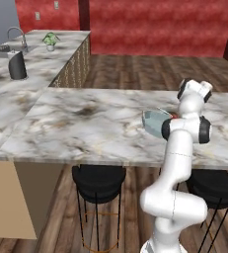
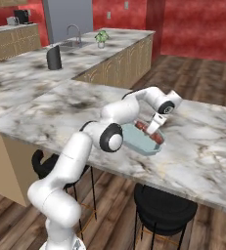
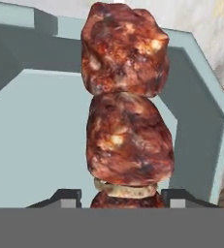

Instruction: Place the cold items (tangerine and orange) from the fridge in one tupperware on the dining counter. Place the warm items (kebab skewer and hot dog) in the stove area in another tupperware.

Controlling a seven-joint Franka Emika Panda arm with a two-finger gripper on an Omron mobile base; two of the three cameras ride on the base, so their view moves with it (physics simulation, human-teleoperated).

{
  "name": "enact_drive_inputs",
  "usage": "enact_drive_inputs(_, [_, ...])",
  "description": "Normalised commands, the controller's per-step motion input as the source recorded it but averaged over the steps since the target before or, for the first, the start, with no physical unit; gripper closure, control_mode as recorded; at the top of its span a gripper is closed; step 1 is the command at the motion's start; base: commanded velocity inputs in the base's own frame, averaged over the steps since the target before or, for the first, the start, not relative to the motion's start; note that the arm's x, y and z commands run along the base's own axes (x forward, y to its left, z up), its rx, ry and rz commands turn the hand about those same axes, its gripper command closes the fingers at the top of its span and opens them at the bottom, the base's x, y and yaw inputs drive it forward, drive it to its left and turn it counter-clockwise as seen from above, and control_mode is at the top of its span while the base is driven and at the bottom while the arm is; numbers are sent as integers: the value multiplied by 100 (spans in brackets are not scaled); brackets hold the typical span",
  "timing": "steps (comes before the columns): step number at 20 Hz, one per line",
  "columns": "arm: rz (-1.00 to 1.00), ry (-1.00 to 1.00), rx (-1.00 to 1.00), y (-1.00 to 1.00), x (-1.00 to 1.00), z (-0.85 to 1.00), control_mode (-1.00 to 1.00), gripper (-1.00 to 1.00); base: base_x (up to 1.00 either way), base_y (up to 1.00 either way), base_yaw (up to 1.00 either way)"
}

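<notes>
1. The white arm's two-finger gripper (image 2: 155, 128) was seen lowered over a pale blue-grey, open-topped plastic tupperware (image 2: 143, 141) on the grey-veined marble dining counter (image 2: 202, 146).
2. In the hand view, the two dark fingertips (image 3: 67, 197) were seen set on either side of a kebab skewer of reddish-brown meat chunks (image 3: 125, 106), clamped around its middle.
3. The skewer was seen extending from the fingers over the tupperware's pale floor (image 3: 36, 145), with its far chunk reaching toward the container's rim; whether it touched the floor could not be told.
4. In the right base view, the reddish skewer (image 2: 148, 133) was seen lying across the tupperware's far side, just under the hand.
5. In the left base view, the tupperware (image 1: 152, 121) was partly hidden behind the arm's elbow, and a small red patch was visible at its right edge.
6. Two black round stools on thin metal legs (image 1: 98, 184) were seen under the counter's near edge.
7. Farther back, a black cylindrical container (image 1: 17, 65), a steel sink tap (image 1: 18, 35) and a small potted green plant (image 1: 50, 40) were seen on the side counter.
</notes>
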Motion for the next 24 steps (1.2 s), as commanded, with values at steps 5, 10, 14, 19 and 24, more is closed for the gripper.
enact_drive_inputs(5, [0,-53,-12,74,-1,-27,-100,100,0,0,0])
enact_drive_inputs(10, [-8,-50,-26,100,-26,-6,-100,-100,0,0,0])
enact_drive_inputs(14, [-10,-43,-17,48,-49,5,-100,-100,0,0,0])
enact_drive_inputs(19, [-2,-29,-18,0,-69,2,-100,-100,0,0,0])
enact_drive_inputs(24, [-3,-33,-5,-24,-19,27,-100,-100,0,0,0])
